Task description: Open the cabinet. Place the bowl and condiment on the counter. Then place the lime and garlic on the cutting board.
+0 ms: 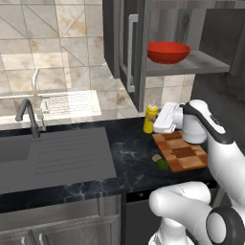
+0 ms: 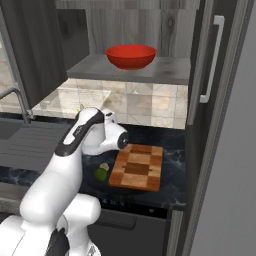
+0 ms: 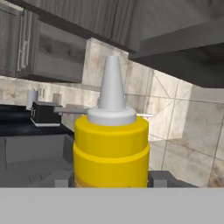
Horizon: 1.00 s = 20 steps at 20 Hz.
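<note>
The tool grips the upright condiment in the air above the bench, a finger at each side. The bowl sits above it on the cabinet shelf.

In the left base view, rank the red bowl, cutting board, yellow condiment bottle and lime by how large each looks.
1. cutting board, partly behind the arm
2. bowl, clearly smaller than the board
3. condiment bottle
4. lime, clearly smallest
</note>
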{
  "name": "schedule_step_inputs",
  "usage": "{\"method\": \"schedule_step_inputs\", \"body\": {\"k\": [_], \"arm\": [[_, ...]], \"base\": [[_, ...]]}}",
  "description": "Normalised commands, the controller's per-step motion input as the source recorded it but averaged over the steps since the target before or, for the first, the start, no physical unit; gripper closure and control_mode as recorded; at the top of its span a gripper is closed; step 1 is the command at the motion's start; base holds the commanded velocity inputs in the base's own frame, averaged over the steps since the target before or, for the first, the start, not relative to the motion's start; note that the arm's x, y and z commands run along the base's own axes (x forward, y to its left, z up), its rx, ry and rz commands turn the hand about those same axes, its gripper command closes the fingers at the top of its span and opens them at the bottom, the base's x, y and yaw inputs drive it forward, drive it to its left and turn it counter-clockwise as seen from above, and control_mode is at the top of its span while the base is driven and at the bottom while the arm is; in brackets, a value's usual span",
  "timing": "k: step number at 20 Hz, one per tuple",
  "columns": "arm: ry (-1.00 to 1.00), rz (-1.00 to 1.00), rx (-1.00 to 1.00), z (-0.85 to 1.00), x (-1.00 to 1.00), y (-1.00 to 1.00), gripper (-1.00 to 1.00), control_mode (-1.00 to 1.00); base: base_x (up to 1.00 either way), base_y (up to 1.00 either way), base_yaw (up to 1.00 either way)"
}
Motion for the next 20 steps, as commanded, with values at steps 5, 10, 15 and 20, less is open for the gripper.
{"method": "schedule_step_inputs", "body": {"k": [5,10,15,20], "arm": [[-0.01,0.01,0.00,-0.20,0.19,0.00,1.00,-1.00],[-0.02,0.01,0.00,-0.20,0.16,0.00,1.00,-1.00],[-0.01,0.01,0.00,-0.22,0.15,0.00,1.00,-1.00],[0.00,0.01,0.00,-0.16,0.16,0.02,1.00,-1.00]], "base": [[0.00,0.00,0.00],[0.00,0.00,0.00],[0.00,0.00,0.00],[0.00,0.00,0.00]]}}
